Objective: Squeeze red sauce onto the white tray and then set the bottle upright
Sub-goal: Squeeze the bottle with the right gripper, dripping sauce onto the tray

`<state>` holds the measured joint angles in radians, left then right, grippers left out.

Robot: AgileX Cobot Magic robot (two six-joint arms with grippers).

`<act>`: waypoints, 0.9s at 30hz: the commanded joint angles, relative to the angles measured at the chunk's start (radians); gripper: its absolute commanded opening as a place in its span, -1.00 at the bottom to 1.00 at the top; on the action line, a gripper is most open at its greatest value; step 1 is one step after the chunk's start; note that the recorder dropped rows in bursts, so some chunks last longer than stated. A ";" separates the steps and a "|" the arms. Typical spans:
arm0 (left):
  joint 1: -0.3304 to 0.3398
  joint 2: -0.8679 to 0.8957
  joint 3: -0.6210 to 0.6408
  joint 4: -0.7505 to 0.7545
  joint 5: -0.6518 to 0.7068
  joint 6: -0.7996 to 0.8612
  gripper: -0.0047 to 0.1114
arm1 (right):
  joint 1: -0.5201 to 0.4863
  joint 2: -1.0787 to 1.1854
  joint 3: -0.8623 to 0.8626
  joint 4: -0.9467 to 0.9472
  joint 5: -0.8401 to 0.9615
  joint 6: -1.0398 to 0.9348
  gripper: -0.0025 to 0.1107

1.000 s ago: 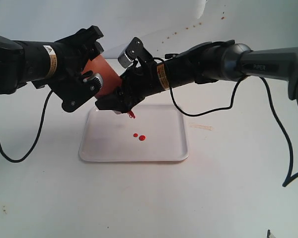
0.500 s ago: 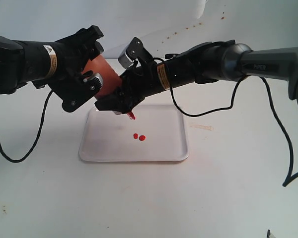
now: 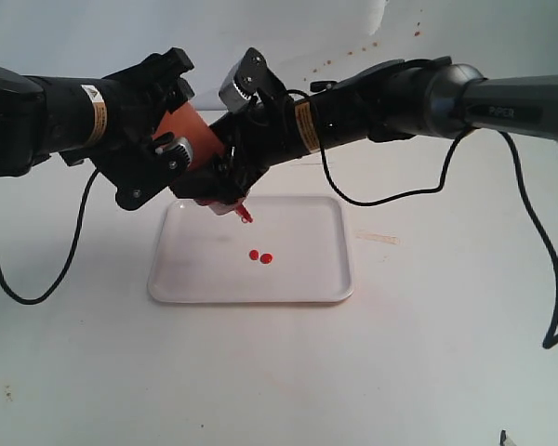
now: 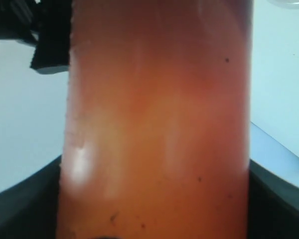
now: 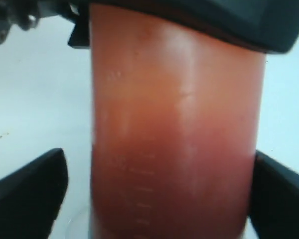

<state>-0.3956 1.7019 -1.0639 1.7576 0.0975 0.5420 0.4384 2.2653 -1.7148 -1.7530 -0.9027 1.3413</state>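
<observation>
— What sort of place am I steering in today?
— A robotics lab bench, as far as I can see. I get a bare white tabletop [image 3: 428, 372] with a blank pale wall [image 3: 93, 37] behind it.
— What else tells you that?
— Both black robot arms, the left arm [image 3: 28, 116] and the right arm [image 3: 502, 102], carry a yellow warning label [image 3: 98, 119]. A loose cable [image 3: 28, 301] trails over the table, and a strip of tape [image 3: 377, 238] is stuck to it.
</observation>
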 commanded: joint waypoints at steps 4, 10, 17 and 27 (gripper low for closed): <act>-0.005 -0.015 -0.008 -0.013 0.010 -0.009 -0.92 | 0.001 -0.013 0.004 0.009 -0.005 0.016 -0.94; -0.005 -0.015 -0.008 -0.013 0.010 -0.009 -0.92 | 0.001 -0.014 0.004 0.009 -0.009 0.019 -0.96; -0.005 -0.015 -0.008 -0.013 0.011 -0.013 -0.92 | 0.001 -0.014 0.004 0.009 -0.012 0.019 -0.70; -0.005 -0.015 -0.008 -0.013 0.008 -0.042 -0.92 | -0.015 -0.016 0.004 0.009 0.077 0.019 0.90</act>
<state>-0.3956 1.7019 -1.0639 1.7576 0.0975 0.5368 0.4384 2.2606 -1.7148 -1.7512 -0.8531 1.3592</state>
